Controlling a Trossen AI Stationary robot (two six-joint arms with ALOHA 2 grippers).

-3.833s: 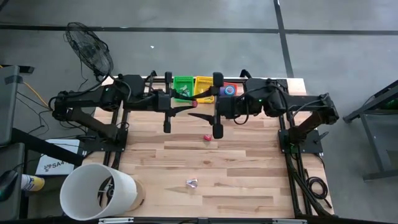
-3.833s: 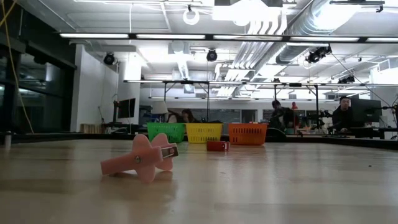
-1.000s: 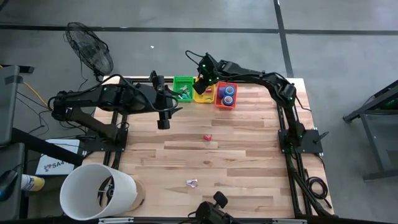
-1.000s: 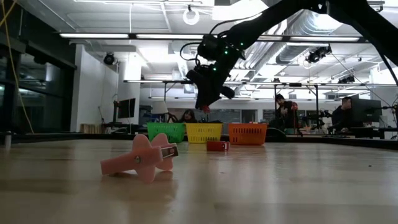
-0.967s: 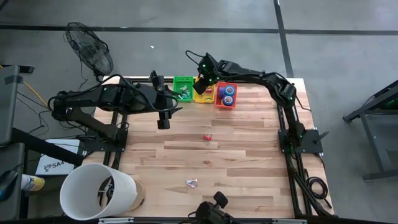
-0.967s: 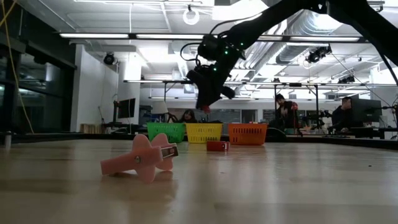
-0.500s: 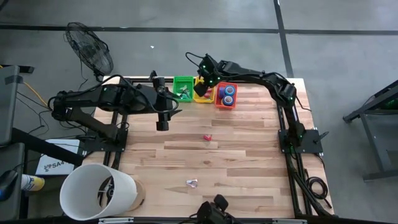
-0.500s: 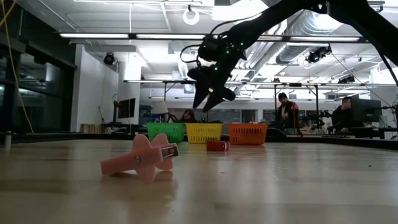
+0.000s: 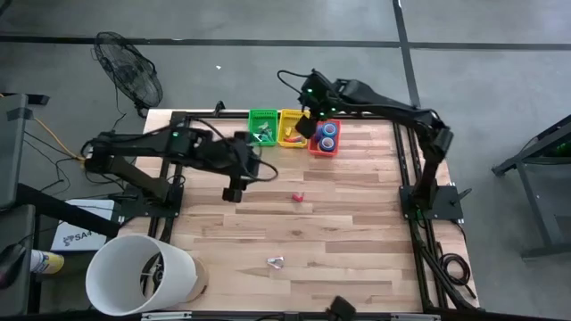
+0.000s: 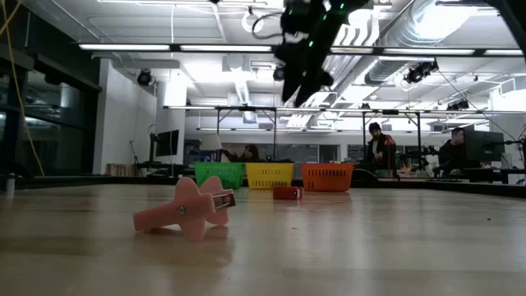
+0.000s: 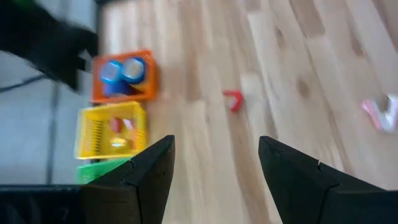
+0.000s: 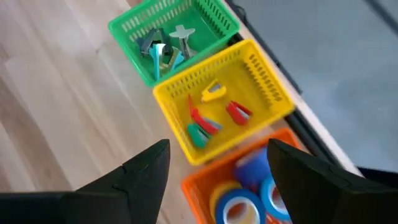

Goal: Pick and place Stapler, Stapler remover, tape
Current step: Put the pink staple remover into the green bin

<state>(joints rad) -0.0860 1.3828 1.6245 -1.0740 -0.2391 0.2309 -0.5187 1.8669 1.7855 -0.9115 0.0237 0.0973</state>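
A small red stapler (image 9: 297, 197) (image 11: 233, 99) lies on the wooden table near its middle. A pink stapler remover (image 9: 276, 261) (image 10: 185, 210) lies flat on the table toward the near edge. My left gripper (image 9: 234, 191) (image 11: 216, 143) hovers open to the left of the red stapler. My right gripper (image 9: 303, 127) (image 12: 219, 146) hangs open, high above the yellow basket (image 12: 224, 99), with nothing between its fingers. Blue tape rolls (image 12: 239, 202) sit in the orange basket (image 9: 326, 138).
Three baskets stand in a row at the far edge: a green basket (image 9: 263, 127) with stapler removers, the yellow one with small coloured staplers, and the orange one with tape. A white bucket (image 9: 143, 272) stands off the near left corner. People sit in the room beyond.
My right gripper has opened above the yellow basket, then risen and shifted a little toward the table's right edge. My left gripper has moved toward the near edge and closer to the red stapler.
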